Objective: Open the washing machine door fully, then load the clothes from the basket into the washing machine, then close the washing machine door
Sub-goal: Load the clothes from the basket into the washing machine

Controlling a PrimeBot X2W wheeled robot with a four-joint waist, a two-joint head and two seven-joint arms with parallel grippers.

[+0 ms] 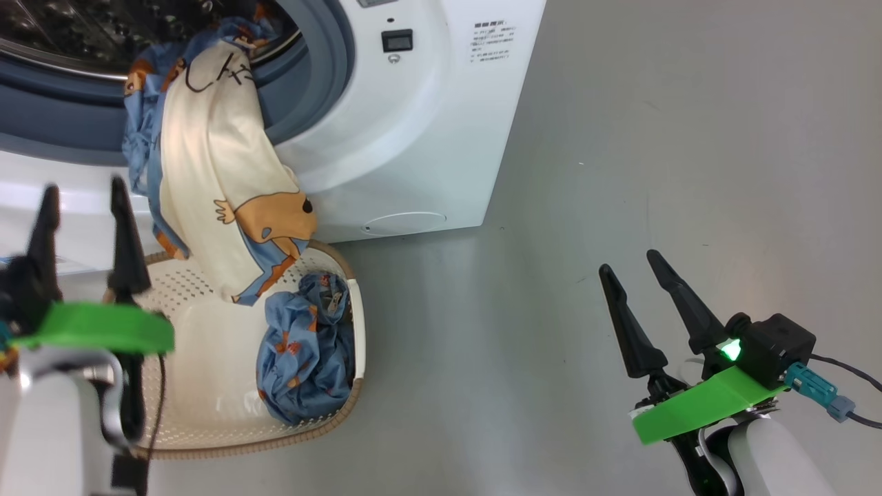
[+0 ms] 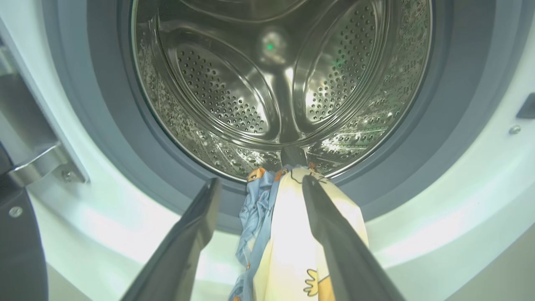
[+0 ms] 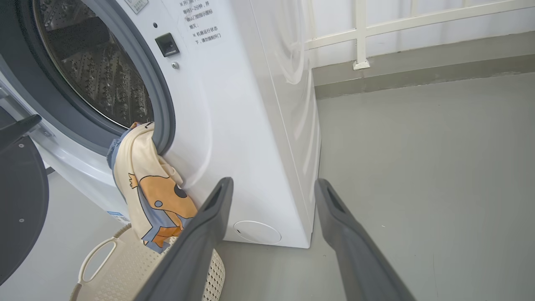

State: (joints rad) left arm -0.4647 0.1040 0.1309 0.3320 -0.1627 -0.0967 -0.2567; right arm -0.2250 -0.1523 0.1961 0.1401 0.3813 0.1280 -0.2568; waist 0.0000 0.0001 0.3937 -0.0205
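Note:
The washing machine point(image 1: 413, 138) stands at the upper left with its steel drum point(image 2: 267, 83) exposed. The washing machine door point(image 3: 21, 200) is swung out to the side. One piece of the clothes, cream and blue point(image 1: 213, 179), hangs from the drum's lip over the grey ring down into the basket point(image 1: 200, 386). A crumpled blue piece point(image 1: 306, 344) lies in the basket's right end. My left gripper point(image 1: 84, 207) is open above the basket's left side, facing the drum, with the hanging garment point(image 2: 288, 225) just beyond its fingers. My right gripper point(image 1: 630, 263) is open over bare floor, right of the basket.
Grey floor point(image 1: 689, 172) stretches to the right of the machine. A white railing point(image 3: 359, 37) and wall base run behind it. The door's metal hinge point(image 2: 37, 159) sits at the opening's left. A cable point(image 1: 841, 406) trails from my right wrist.

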